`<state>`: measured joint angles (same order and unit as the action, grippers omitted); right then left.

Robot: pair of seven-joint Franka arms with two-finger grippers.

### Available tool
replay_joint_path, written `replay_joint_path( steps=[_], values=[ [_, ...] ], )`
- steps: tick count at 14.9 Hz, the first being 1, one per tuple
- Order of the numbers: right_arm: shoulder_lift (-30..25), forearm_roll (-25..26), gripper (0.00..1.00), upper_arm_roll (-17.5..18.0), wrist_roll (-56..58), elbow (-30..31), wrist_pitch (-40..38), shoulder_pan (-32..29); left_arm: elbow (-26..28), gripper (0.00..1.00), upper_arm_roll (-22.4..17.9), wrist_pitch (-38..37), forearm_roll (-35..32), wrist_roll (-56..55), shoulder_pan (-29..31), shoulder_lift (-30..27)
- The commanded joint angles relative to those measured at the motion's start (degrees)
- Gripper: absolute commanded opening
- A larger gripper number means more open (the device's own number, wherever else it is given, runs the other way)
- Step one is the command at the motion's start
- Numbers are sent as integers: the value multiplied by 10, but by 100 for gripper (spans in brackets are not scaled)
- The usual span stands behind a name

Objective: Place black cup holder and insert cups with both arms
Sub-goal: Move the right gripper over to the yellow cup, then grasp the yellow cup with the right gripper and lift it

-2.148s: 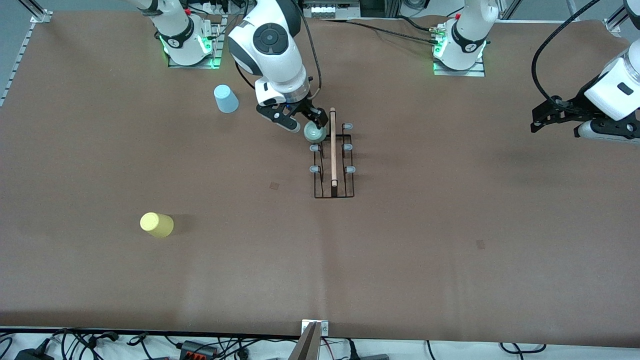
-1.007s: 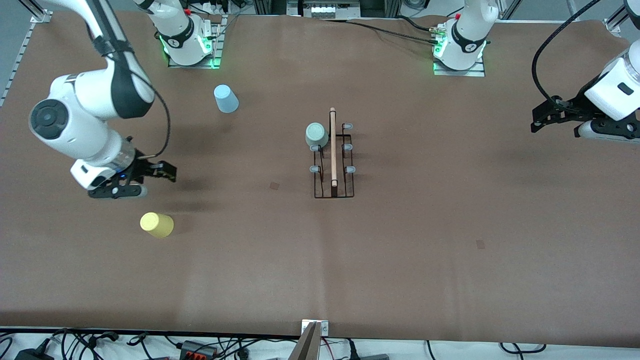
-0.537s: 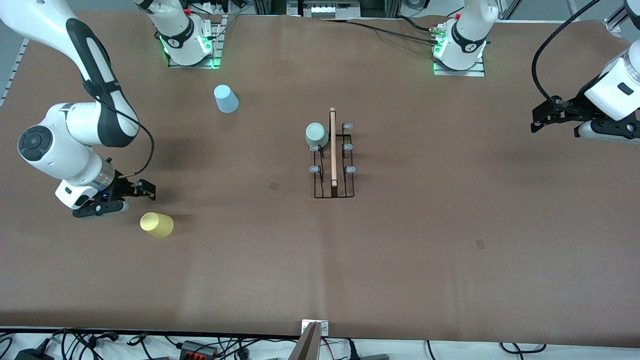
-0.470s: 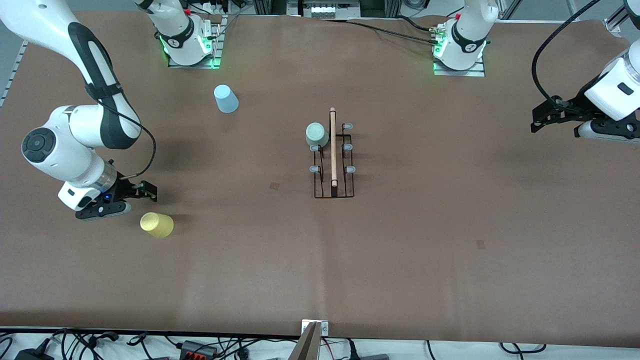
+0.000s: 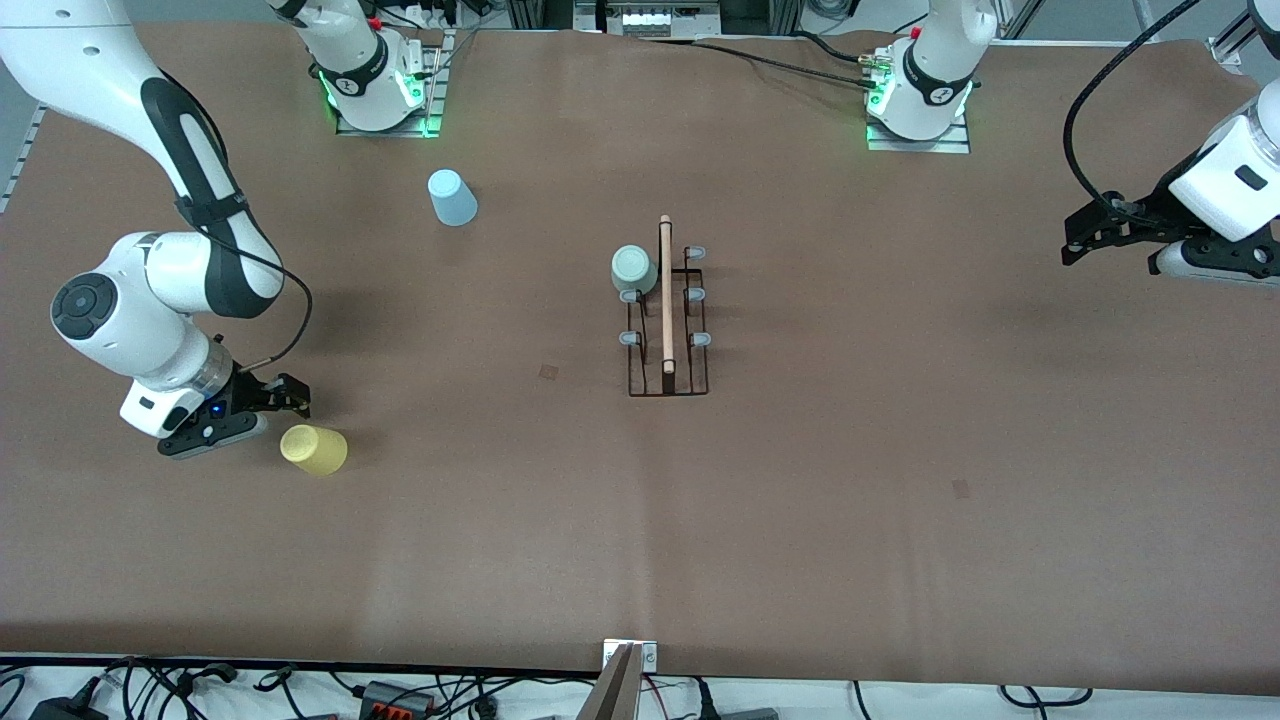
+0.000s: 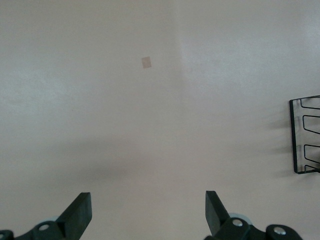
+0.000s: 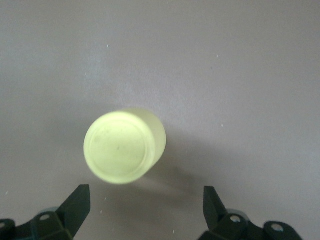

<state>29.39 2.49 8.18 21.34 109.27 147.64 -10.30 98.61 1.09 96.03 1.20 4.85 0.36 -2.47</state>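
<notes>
We see the black cup holder (image 5: 667,312) standing near the middle of the brown table (image 5: 900,480), its light wooden handle (image 5: 666,295) running along the top and grey-tipped pegs (image 5: 697,295) on both sides. A pale grey-green cup (image 5: 633,268) sits upside down on the peg of the rack farthest from the front camera, on the side toward the right arm's end of the table. The other pegs are bare.

A light blue cup (image 5: 452,197) stands upside down on the table, farther from the front camera than the rack and near the right arm's base (image 5: 375,85). A yellow cup (image 5: 314,449) stands upside down well toward the right arm's end of the table, nearer to the front camera than the rack.

The right gripper (image 5: 258,410) hangs low just beside the yellow cup, not touching it. In the right wrist view we see its two fingers (image 7: 75,207) spread wide and empty, with the yellow cup (image 7: 124,146) ahead of them.

The left gripper (image 5: 1100,228) waits in the air over the left arm's end of the table, well apart from every cup. In the left wrist view its fingers (image 6: 77,216) are likewise spread and hold nothing; we see bare table below them and one end of the rack (image 6: 304,135) at the edge of that view.
</notes>
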Motion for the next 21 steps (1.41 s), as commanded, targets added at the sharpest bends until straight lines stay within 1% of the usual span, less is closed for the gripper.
replay_joint_path(
  steps=[1, 9, 11, 20, 21],
  values=[
    [19, -24, 100, -4, 15, -18, 14, 14, -4, 100, -5, -6, 10, 10, -5, 0],
    [35, -30, 100, -4, 17, -26, 18, 15, -11, 100, -5, -6, 10, 9, -5, 3],
    [44, -39, 100, -4, 15, -26, 45, 19, -11, 100, -5, -6, 10, 8, -6, 3],
    [44, -39, 100, -4, 19, -26, 48, 21, -11, 100, -5, -6, 10, 9, -7, 3],
    [44, -39, 94, -4, 19, -26, 48, 21, -11, 100, -5, -6, 10, 8, -7, 3]
  ],
)
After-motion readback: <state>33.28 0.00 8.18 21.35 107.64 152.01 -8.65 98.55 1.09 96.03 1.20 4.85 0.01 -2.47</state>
